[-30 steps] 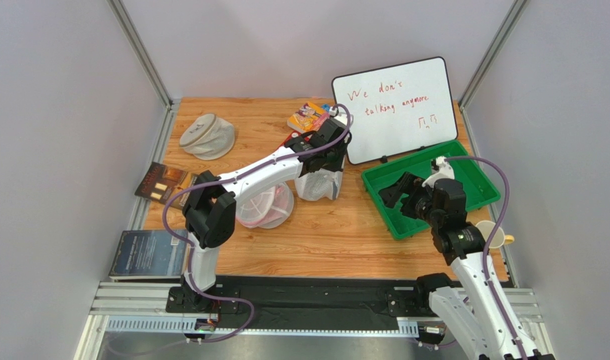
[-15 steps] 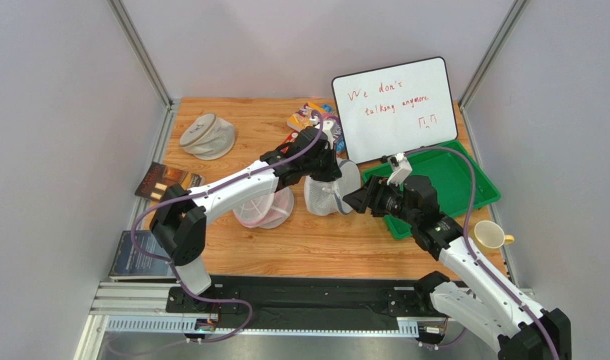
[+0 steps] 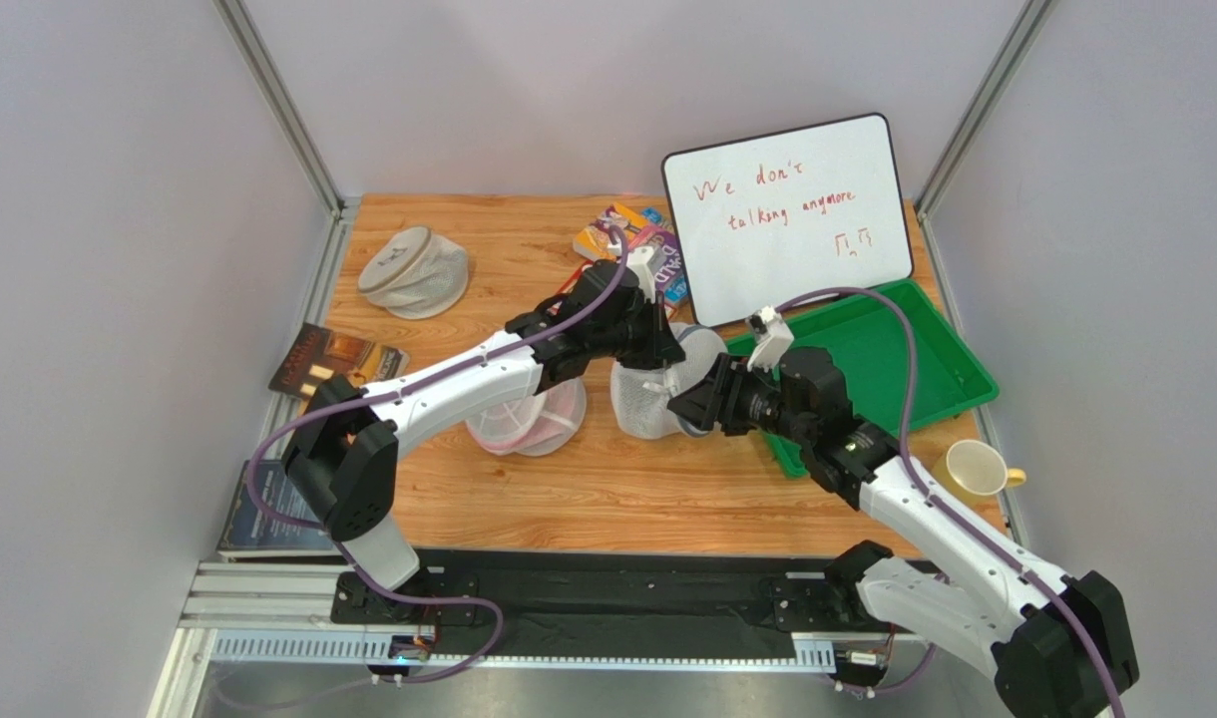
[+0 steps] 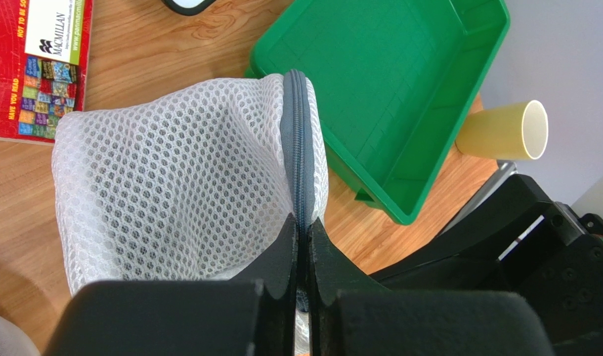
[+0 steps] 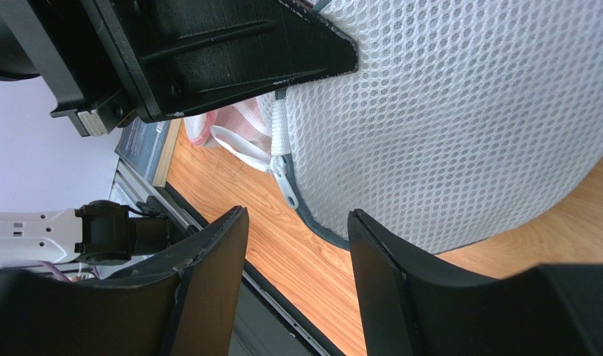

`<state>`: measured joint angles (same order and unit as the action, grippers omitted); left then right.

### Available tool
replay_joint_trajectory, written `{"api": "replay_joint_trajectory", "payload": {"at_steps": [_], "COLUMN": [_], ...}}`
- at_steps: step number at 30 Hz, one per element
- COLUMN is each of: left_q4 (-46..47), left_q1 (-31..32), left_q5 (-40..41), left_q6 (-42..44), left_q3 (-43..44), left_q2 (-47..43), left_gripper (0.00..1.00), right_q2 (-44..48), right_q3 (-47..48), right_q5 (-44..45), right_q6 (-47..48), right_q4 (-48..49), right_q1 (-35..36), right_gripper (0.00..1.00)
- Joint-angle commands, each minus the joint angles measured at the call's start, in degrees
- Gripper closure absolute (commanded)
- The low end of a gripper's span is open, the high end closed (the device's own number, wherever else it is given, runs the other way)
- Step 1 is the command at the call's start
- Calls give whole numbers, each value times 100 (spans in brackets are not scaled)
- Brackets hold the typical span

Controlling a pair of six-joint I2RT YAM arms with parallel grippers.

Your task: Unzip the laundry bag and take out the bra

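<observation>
The laundry bag (image 3: pixel 663 392) was found about midway between the far and near edges of the counter, somewhat toward the right edge. It was held up by the left gripper (image 4: pixel 303 230), whose fingers were clamped tight on the grey-blue zipper rim (image 4: pixel 297 133). In the left wrist view that rim was seen closed along all of its visible length, so the unzipping was judged not yet begun.

The right gripper (image 5: pixel 297 215) was about half open, with nothing between its fingers. It was aimed at the white zipper pull (image 5: pixel 286 189), which hung at the rim just ahead of the gap. The pull was not yet touched.

The bra could not be made out in any view. It was presumed to be inside the mesh, though this could not be confirmed.

What was judged left was nearly everything: the pull to be pinched, the zipper to be drawn round the rim while the bag was braced, and the bra to be taken out. Only the bracing grip was in place.
</observation>
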<state>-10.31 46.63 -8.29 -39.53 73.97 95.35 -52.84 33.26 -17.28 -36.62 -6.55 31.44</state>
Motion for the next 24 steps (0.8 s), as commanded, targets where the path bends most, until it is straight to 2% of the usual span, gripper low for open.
{"api": "replay_joint_trajectory", "payload": {"at_steps": [1, 6, 13, 16, 18, 24], "left_q4": [362, 450, 477, 468, 468, 451], "left_q1": [-14, -14, -23, -14, -14, -14], "left_q5": [-199, -252, -243, -225, -216, -260], "left_q6": [-143, -204, -204, -196, -178, -134], "left_q3": [-76, -208, -278, -305, -296, -322], "left_q2": [-306, -350, -377, -359, -351, -307], "left_gripper": [100, 100, 100, 100, 100, 100], "right_q2": [-112, -244, -262, -210, -192, -139], "right_q3": [120, 190, 225, 234, 225, 208], "right_q5": [-39, 40, 102, 163, 181, 242], "right_q6": [67, 164, 217, 260, 278, 349], "right_q4": [391, 330, 268, 242, 233, 224], "right_q1": [64, 82, 143, 169, 169, 196], "right_gripper": [47, 52, 65, 67, 73, 75]}}
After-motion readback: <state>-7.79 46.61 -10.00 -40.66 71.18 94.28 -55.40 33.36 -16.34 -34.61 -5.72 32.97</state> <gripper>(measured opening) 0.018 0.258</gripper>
